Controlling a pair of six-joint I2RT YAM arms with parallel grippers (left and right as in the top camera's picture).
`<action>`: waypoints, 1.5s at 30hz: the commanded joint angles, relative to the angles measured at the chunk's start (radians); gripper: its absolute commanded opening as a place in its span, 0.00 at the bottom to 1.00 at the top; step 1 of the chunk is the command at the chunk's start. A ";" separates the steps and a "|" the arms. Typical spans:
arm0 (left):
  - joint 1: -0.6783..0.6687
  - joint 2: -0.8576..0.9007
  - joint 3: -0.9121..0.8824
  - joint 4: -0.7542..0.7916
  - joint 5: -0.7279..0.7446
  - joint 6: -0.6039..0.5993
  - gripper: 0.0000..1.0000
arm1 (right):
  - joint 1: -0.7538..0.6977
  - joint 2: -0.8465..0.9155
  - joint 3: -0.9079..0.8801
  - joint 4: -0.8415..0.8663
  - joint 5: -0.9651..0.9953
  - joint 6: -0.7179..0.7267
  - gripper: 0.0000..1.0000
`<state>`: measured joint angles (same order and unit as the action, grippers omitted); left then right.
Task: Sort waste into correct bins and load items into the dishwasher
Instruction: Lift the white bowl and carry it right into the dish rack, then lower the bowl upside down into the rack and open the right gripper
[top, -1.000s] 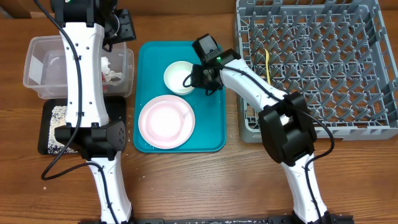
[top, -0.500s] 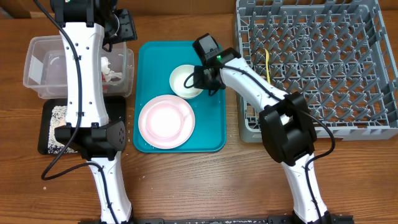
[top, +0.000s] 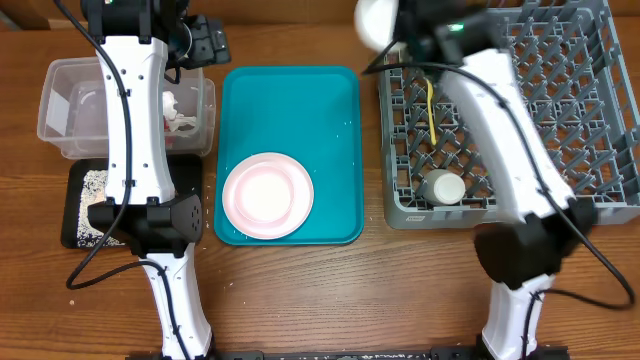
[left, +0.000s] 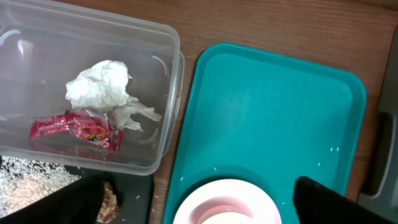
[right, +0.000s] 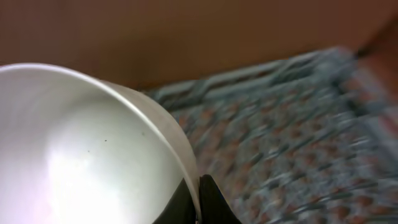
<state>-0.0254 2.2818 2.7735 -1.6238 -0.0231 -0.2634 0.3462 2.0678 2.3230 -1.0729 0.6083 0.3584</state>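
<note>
My right gripper (right: 198, 200) is shut on the rim of a small white bowl (right: 81, 143). It holds the bowl in the air (top: 377, 20) by the far left corner of the grey dish rack (top: 590, 120). The yellow spoon (top: 432, 105) and the white cup (top: 445, 187) lie in the rack. The pinkish plate (top: 267, 195) sits on the teal tray (top: 300, 100). My left gripper (left: 199, 186) is open and empty, above the gap between the clear tub (left: 168, 81) and the tray. The tub holds crumpled white paper (left: 99, 87) and the red wrapper (left: 78, 127).
The black tray (top: 80, 205) in front of the tub holds loose rice (left: 18, 177) and brown crumbs (left: 111, 196). The plate also shows in the left wrist view (left: 227, 202). The rack appears blurred in the right wrist view (right: 286, 124). The left arm's white link spans the tub and black tray.
My right gripper has lifted the white bowl off the teal tray and carried it up and right to the rack's far left corner. The left arm has not moved.
</note>
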 joint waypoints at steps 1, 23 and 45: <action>0.004 -0.010 -0.003 0.001 -0.002 -0.007 1.00 | -0.022 0.037 -0.027 0.053 0.271 -0.058 0.04; 0.005 -0.010 -0.003 0.002 0.020 -0.006 1.00 | -0.052 0.337 -0.092 0.720 0.491 -0.774 0.11; 0.005 -0.010 -0.003 0.002 0.020 -0.006 1.00 | -0.116 0.100 -0.089 0.257 -0.228 -0.005 0.69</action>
<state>-0.0254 2.2818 2.7731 -1.6238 -0.0116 -0.2634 0.2806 2.3001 2.2250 -0.7761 0.7433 0.1421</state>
